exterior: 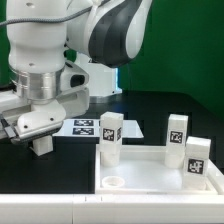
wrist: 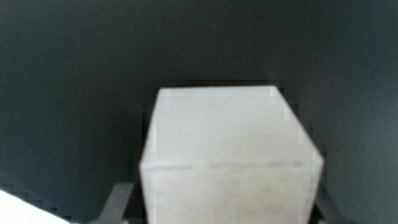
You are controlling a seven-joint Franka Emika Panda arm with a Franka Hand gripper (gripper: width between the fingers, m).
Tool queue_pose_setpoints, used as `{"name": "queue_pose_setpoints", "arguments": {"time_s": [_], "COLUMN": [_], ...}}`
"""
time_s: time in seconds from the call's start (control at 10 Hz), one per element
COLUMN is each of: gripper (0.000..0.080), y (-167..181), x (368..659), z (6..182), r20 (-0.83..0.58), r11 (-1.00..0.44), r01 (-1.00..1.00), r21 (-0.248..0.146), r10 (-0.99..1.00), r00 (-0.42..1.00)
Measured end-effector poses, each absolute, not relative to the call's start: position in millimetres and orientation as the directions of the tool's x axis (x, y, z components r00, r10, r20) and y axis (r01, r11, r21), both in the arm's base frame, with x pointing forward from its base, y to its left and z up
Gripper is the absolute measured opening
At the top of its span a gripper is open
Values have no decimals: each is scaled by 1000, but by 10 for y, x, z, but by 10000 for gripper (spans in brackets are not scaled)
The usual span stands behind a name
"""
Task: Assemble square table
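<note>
My gripper [exterior: 40,138] hangs at the exterior view's left, just above the black table, shut on a stubby white leg [exterior: 41,144]. In the wrist view that leg [wrist: 228,150] fills the space between the grey fingers [wrist: 121,200], with only dark table beyond it. The white square panel [exterior: 150,178] lies at the lower right, apart from the gripper. Three tagged legs stand upright at its corners: one at the back left [exterior: 110,136], one at the back right [exterior: 177,130], one at the front right [exterior: 197,156]. A round socket [exterior: 113,182] at the front left corner is bare.
The marker board [exterior: 86,127] lies flat on the table behind the gripper and the panel. The arm's bulky white and grey body [exterior: 100,35] fills the upper left. A white edge [exterior: 40,205] runs along the table's front.
</note>
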State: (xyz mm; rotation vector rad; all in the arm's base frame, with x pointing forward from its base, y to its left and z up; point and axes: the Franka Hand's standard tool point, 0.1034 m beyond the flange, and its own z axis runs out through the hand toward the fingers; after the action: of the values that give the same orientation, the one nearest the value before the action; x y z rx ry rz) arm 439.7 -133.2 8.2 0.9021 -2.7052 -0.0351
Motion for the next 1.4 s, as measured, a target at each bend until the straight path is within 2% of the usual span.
{"name": "queue_pose_setpoints", "arguments": {"time_s": [0.2, 0.3, 0.4, 0.5, 0.7, 1.0, 1.1, 1.2, 1.3, 1.4], "gripper": [510, 510, 619, 640, 648, 649, 649, 649, 649, 649], "y": [-1333, -1332, -1358, -1379, -1337, -1343, -1345, -1351, -1343, -1250], "x": [4394, 4411, 4434, 4466, 4531, 4527, 4516, 4505, 4562, 4599], "z": [79, 108, 191, 318, 587, 590, 593, 621, 657, 722], "r20": [264, 252, 232, 202, 127, 96, 64, 5, -54, -117], "r11": [799, 771, 751, 715, 463, 273, 151, -51, -262, -450], "r01": [-590, -624, -647, -686, -856, -928, -949, -945, -915, -852], "r21": [115, 126, 133, 137, 228, 255, 275, 324, 307, 267], "r10": [-597, -634, -658, -698, -886, -962, -988, -998, -965, -893], "r00": [-757, -732, -716, -687, -446, -257, -139, 56, 258, 435]}}
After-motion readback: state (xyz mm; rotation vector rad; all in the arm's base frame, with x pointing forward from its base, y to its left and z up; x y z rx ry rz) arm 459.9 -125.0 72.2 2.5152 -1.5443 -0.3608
